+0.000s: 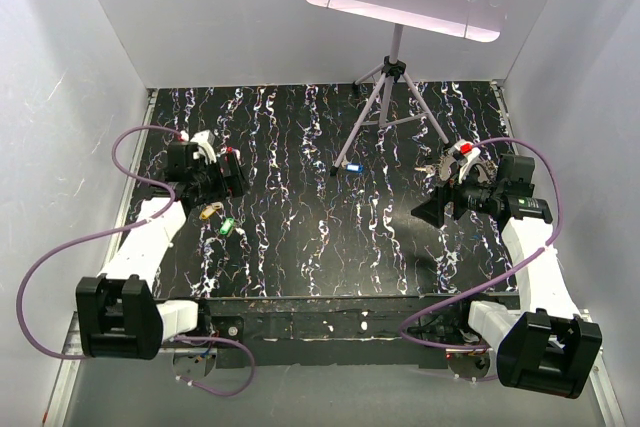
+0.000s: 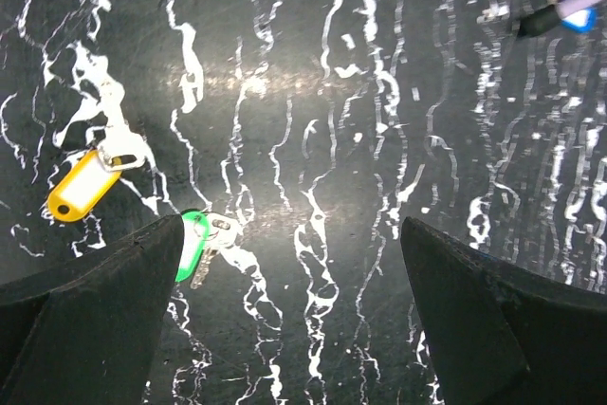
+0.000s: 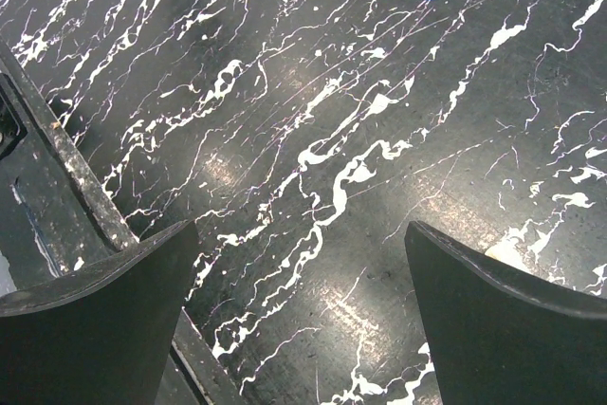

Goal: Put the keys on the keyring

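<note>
text: none legible | labels: none | numbers: none

1. We see bare marbled table (image 1: 300, 247) between the left gripper (image 2: 291, 223) and right gripper (image 3: 302, 226), wide enough to pass.
2. The tripod stand (image 1: 392, 97) splays its legs across the far middle, one foot just beside the blue key (image 1: 352, 167).
3. The yellow key (image 2: 71, 192) and green key (image 2: 197, 234) lie beside one left-gripper finger, the green partly hidden behind it.
</note>
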You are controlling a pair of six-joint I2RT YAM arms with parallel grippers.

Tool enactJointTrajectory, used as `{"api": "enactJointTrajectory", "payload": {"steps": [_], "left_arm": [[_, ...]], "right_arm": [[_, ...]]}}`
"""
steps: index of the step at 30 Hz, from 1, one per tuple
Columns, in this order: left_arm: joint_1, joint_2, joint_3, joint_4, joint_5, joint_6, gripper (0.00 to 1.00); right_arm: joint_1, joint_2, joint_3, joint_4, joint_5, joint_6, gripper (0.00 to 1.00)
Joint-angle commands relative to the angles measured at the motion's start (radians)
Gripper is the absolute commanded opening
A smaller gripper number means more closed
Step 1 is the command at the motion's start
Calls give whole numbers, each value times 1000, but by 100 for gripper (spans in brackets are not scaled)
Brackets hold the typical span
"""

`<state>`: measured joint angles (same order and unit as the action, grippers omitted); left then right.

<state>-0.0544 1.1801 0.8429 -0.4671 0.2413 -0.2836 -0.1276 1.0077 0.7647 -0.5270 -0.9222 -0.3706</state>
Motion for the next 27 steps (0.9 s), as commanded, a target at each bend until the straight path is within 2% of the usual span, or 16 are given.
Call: {"api": "enactJointTrajectory", "payload": {"steps": [1, 3, 9, 15, 27], "left_arm": [[2, 53, 36, -48, -103, -5, 96], [1, 87, 47, -64, -152, -26, 92], [4, 206, 93, -67, -273, -63, 65], [17, 300, 133, -77, -353, -77, 48], [50, 357, 148, -74, -356, -65, 36]], "right_arm": [[6, -1, 42, -4, 0, -14, 100], [6, -3, 42, -2, -6, -13, 100], [8, -3, 42, -2, -17, -5, 100], [8, -1, 45, -7, -12, -4, 100], [16, 2, 48, -8, -4, -4, 100]]}}
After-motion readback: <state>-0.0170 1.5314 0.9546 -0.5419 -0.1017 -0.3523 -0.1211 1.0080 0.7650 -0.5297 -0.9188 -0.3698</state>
